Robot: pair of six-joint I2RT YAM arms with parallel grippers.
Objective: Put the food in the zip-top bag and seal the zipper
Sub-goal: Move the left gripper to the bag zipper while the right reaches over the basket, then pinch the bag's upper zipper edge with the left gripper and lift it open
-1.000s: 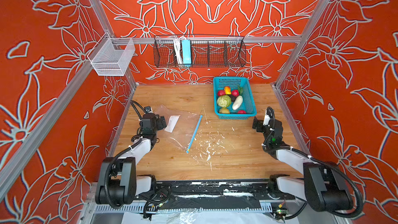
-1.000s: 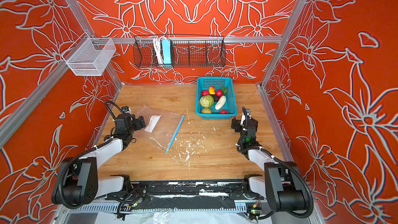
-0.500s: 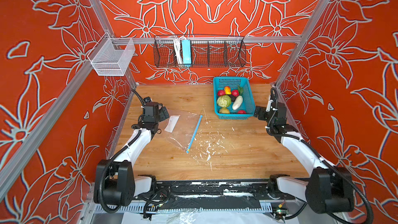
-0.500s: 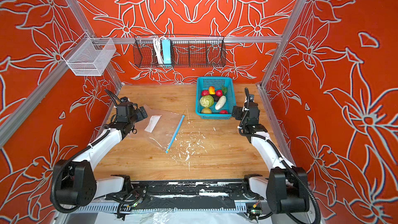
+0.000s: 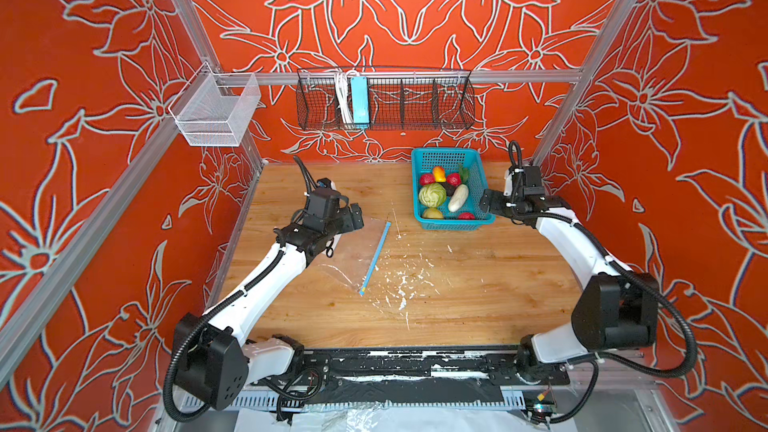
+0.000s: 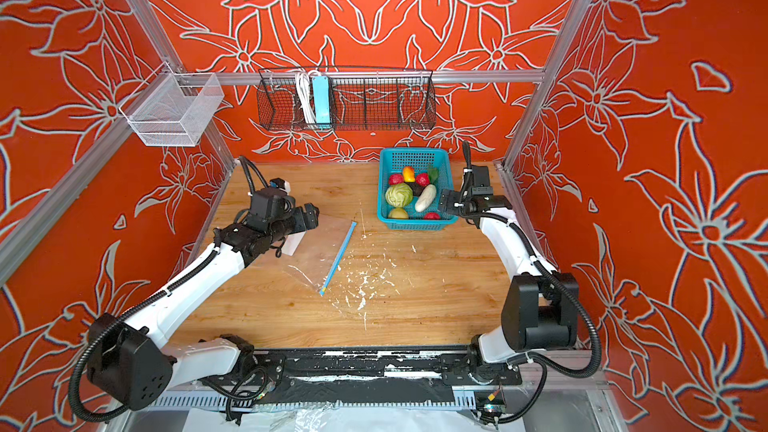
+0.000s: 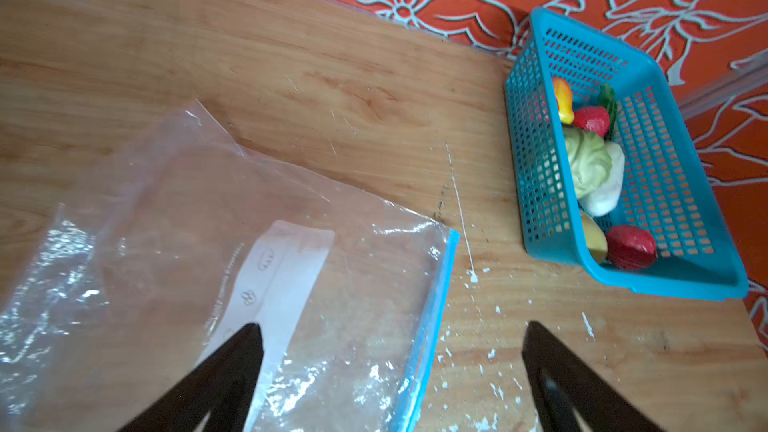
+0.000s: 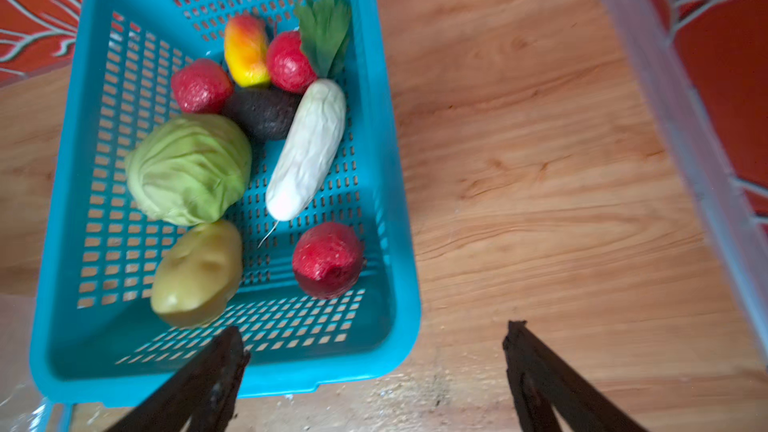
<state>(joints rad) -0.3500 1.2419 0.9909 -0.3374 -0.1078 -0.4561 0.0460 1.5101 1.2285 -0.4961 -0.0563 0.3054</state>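
Status: 0 items bagged. All food (image 5: 440, 195) is in the teal basket (image 5: 453, 226) at back-right of the tabletop (image 5: 457, 292): cabbage (image 8: 189, 168), radish (image 8: 307, 151), 3 strawberries (image 8: 201, 85), mango (image 8: 246, 49), avocado (image 8: 262, 112), yellow-green fruit (image 8: 199, 274), leaf (image 8: 326, 31). Zip-top bag (image 5: 353, 251) lies flat and empty on the tabletop, left of the basket and apart from it. Its zipper (image 5: 376, 257) edge is turned toward the basket side, prob so the mouth faces the supply = short carry. Left claw (image 7: 392, 326) is spread wide, empty, above the bag. In the wrist view 1 finger is over the white label (image 7: 286, 268), the other over bare wood past the zipper. Reads as lining up on the mouth edge to lift/hold it open. Right claw (image 8: 374, 330) is also spread wide and empty at the basket's near-right corner, 1 finger over the basket wall, the other over wood outside, touching no item. My read: R arm picks, L arm holds the mouth. Can't tell if the zipper is pressed shut. Risk: thin flat film, layers hard to separate; cabbage is the bulkiest, needs a wide mouth.
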